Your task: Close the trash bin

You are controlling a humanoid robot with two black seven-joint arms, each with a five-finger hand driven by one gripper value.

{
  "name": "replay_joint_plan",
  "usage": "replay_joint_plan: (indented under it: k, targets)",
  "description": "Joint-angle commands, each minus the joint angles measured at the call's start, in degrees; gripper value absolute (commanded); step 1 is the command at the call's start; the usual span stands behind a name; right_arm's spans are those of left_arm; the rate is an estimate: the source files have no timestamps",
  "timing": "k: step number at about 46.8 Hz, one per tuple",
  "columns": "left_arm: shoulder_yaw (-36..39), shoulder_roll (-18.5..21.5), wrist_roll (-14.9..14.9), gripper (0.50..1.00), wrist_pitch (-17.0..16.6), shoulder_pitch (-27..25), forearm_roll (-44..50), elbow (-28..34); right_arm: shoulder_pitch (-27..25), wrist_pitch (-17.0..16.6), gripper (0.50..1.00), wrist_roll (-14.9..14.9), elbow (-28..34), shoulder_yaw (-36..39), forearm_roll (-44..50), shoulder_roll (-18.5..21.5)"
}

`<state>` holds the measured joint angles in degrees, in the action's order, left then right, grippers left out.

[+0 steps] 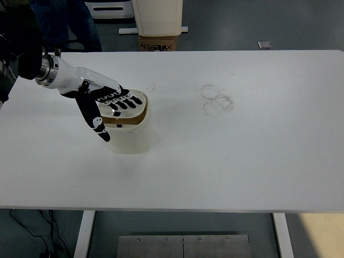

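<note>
Bin (128,134) stands upright on white counter (242,161), left of centre. Lid (129,102) hinged at far side, lies nearly flat over opening; dark gap shows along near edge, so likely not latched. Left hand (105,101) flat on lid, fingers (126,101) spread and straight, grasping nothing: broad palm contact suits pressing down. Thumb hangs off bin's near-left side. Right hand out of view. Faint ring marks (216,101) right of bin.

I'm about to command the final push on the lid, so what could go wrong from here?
1. The lid looks nearly down but a dark gap shows at its front edge; it may not latch.
2. The left robot hand presses with flat, spread fingers on the lid; an off-centre push could tip or slide the trash bin.
3. The thumb hangs over the bin's left wall and might catch on it.
</note>
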<state>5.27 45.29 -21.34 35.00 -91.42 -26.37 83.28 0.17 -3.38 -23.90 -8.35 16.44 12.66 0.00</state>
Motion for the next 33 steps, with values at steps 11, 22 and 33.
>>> replay_joint_plan:
  k: [11, 22, 33]
  targets:
    - [0.88, 0.07, -0.02, 1.0, 0.0, 0.1, 0.0, -0.13, 0.0, -0.05, 0.991, 0.0, 0.0, 0.0, 0.0, 0.0]
    - [1.85, 0.15, -0.02, 1.0, 0.0, 0.8, 0.0, -0.05, 0.0, -0.05, 0.991, 0.0, 0.0, 0.0, 0.0, 0.0]
    - [2.11, 0.15, -0.02, 1.0, 0.0, 1.59, -0.17, -0.05, 0.0, 0.04, 0.991, 0.0, 0.0, 0.0, 0.0, 0.0]
